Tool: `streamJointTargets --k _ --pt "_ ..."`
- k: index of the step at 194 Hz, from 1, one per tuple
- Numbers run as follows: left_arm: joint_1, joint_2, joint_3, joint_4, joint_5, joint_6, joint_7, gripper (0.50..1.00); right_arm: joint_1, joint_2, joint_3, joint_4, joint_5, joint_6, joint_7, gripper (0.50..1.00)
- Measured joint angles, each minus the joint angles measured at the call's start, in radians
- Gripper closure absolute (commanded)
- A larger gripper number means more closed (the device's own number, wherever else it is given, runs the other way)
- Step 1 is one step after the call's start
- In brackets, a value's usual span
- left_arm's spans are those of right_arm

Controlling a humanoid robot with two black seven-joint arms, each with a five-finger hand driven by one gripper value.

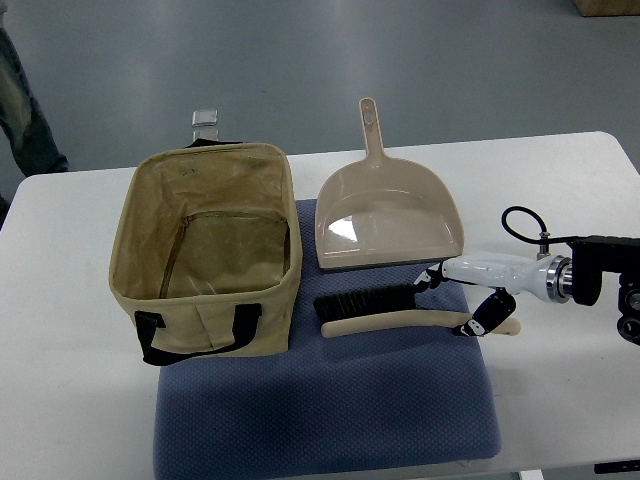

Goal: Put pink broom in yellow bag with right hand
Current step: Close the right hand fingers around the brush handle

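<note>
Top view: my right hand (478, 292) reaches in from the right edge, fingers (490, 315) loosely spread over the handle end of the pink broom (400, 318), gripping nothing that I can see. Broom lies flat on the blue mat (330, 410), bristles toward the yellow bag (205, 250). Bag stands open just left of it. Dustpan (388, 215) lies just behind the broom across the mat's far edge.
</note>
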Motion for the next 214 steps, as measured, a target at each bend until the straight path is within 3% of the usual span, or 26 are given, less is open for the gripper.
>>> streamJointTargets --k 134,148,187,214 --pt "0.000 0.000 0.000 0.000 0.000 0.000 0.000 0.500 0.006 -0.019 -0.058 0.018 -0.022 -0.036 -0.030 0.685" --pt "0.000 0.000 0.000 0.000 0.000 0.000 0.000 0.500 0.006 -0.020 -0.061 0.018 -0.024 -0.036 -0.030 0.707" --pt "0.000 0.000 0.000 0.000 0.000 0.000 0.000 0.500 0.007 -0.020 -0.065 0.018 -0.040 -0.036 -0.029 0.842" --pt "0.000 0.000 0.000 0.000 0.000 0.000 0.000 0.500 0.011 -0.014 -0.081 0.018 -0.054 -0.037 -0.029 0.873"
